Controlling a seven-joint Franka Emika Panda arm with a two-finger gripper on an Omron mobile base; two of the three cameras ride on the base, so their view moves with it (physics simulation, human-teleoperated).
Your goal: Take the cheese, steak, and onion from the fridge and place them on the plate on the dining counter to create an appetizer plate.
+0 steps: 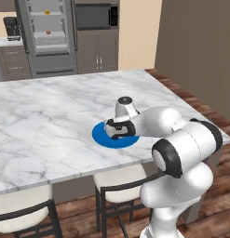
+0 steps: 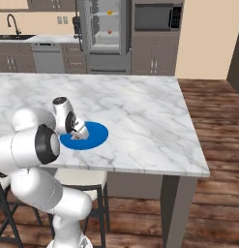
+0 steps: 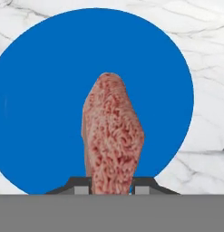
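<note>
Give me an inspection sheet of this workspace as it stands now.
Surface: white marble dining counter, bare around the plate.
Job's things: blue plate on the counter; steak held over it; cheese and onion on shelves of the open fridge.
Clutter: nothing seen.
Grippers: gripper shut on the steak, above the plate.
Cables: nothing seen.
Surroundings: stools at the counter's near edge, microwave beside the fridge, sink, wood floor.

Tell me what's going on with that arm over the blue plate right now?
End effector shut on the steak. Hanging over the plate on the dining counter. Nothing in the way.
</note>
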